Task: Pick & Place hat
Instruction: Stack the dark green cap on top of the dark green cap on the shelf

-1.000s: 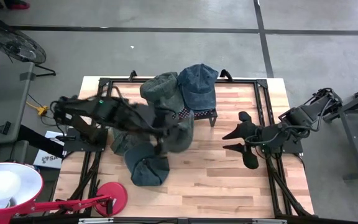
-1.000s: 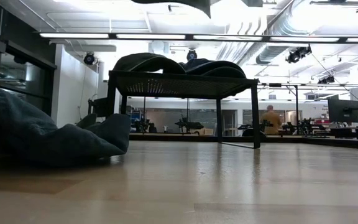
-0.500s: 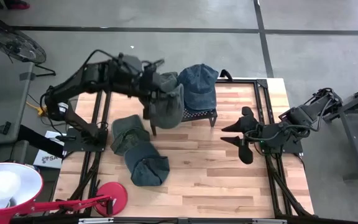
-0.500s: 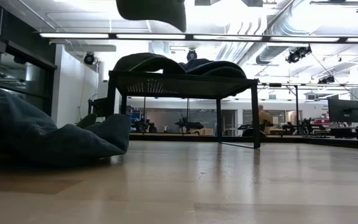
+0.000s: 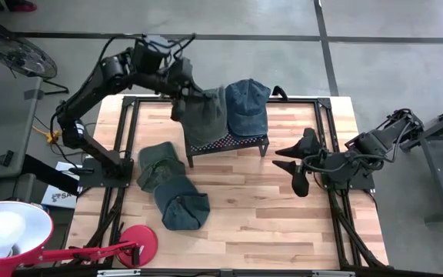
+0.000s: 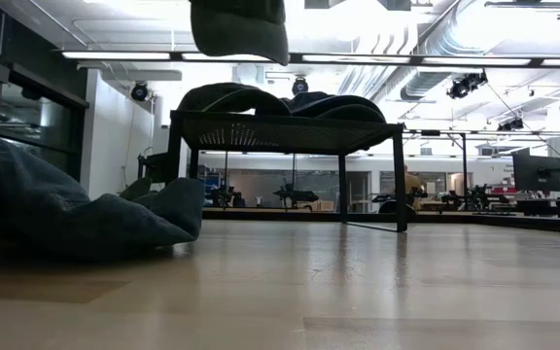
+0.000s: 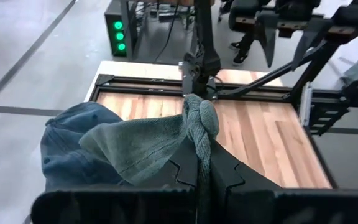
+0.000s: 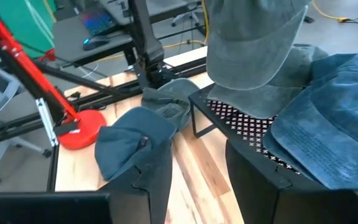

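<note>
The left gripper [image 5: 181,91] is clamped on a grey-green fabric cap [image 5: 204,115] hanging over the black mesh rack [image 5: 237,141], where two caps sit; two remain on the wooden table [image 5: 283,231].

Green hat [image 7: 143,148] pinched in left tool [image 7: 202,168], above rack

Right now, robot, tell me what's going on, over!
Left gripper shut on green hat, hanging above the rack. Right gripper open, waiting at right side. Two hats already on rack.
</note>
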Robot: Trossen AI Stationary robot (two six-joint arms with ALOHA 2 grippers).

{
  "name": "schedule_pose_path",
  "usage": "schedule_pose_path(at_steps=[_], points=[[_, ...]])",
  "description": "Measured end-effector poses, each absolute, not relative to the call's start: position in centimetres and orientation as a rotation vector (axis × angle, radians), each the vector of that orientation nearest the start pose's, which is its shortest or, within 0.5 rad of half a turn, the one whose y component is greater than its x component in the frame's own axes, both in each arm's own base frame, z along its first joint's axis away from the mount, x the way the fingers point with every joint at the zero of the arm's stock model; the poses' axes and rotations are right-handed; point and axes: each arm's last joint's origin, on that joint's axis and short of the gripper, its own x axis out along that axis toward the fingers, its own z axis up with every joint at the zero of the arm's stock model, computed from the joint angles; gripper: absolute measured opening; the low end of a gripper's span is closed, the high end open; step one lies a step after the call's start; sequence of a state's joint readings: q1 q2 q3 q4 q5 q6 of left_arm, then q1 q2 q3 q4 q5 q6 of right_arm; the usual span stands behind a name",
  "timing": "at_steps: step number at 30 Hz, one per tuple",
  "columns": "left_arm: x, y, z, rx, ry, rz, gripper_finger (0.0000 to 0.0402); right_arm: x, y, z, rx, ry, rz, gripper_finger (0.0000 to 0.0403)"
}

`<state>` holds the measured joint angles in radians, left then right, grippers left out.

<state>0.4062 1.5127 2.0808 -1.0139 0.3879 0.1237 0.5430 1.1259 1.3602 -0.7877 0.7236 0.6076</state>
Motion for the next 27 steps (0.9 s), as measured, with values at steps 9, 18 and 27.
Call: schedule_pose_path(at_steps=[9,18,27], points=[[24.5,12.1,50.3,-0.101,0.362,-0.031,0.0000,18.9,8.5,41.0,0.298,0.340,-0.376,0.0142],[25.7,13.1,48.9,-0.131,0.325,-0.068,0.0000,19.4,7.5,41.1,0.323,0.337,-0.412,0.0142],[26.8,13.4,48.5,-0.170,0.245,-0.115,0.0000,20.5,7.3,40.5,0.326,0.360,-0.426,0.0142]])
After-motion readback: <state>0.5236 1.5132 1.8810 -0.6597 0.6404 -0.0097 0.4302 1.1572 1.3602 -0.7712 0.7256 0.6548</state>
